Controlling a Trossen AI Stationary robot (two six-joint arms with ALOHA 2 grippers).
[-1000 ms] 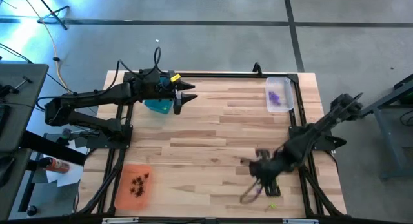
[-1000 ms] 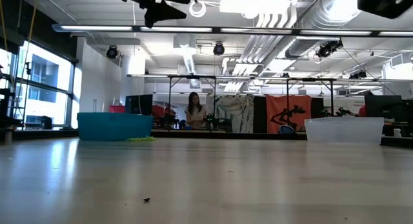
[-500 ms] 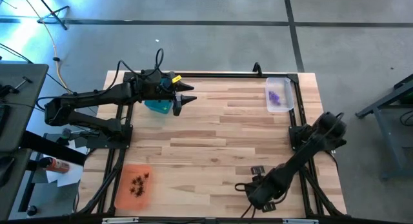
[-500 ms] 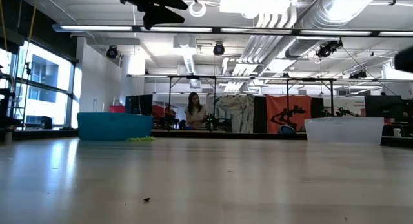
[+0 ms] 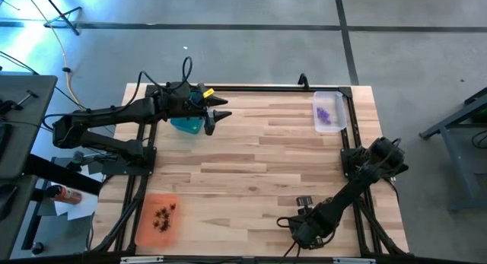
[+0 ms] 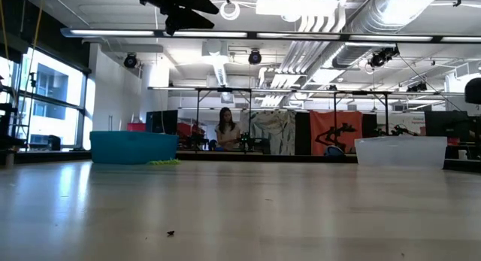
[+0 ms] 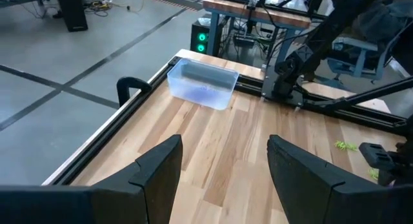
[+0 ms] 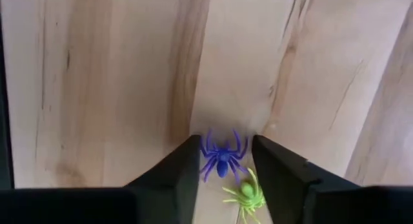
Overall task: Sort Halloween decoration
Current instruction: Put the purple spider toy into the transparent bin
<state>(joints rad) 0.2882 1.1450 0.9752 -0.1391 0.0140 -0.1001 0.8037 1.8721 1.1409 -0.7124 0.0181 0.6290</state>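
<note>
Left gripper: it hangs in the air over the far left part of the table, by the teal tray. Its fingers are wide apart and hold nothing.

Teal tray: it sits near the far left corner of the table. A bit of lime green stuff lies on the table just beside it in the low view.

Orange tray: it sits at the near left corner. A clump of dark spiders lies inside it.

Lone dark speck: a tiny dark thing lies alone on the bare wood in the low view. It is too small to tell what it is.

Clear tray: it sits at the far right corner. Some purple spiders lie inside it.

Right gripper: it is down low at the near right part of the table. Its fingers stand a little apart, one on each side of a purple spider. I cannot tell if they pinch it.

Purple spider: it lies on the wood between the two finger tips.

Green spider: it lies on the wood just beside the purple spider, between the fingers too.

Person: someone is far off in the room behind the table.
</note>
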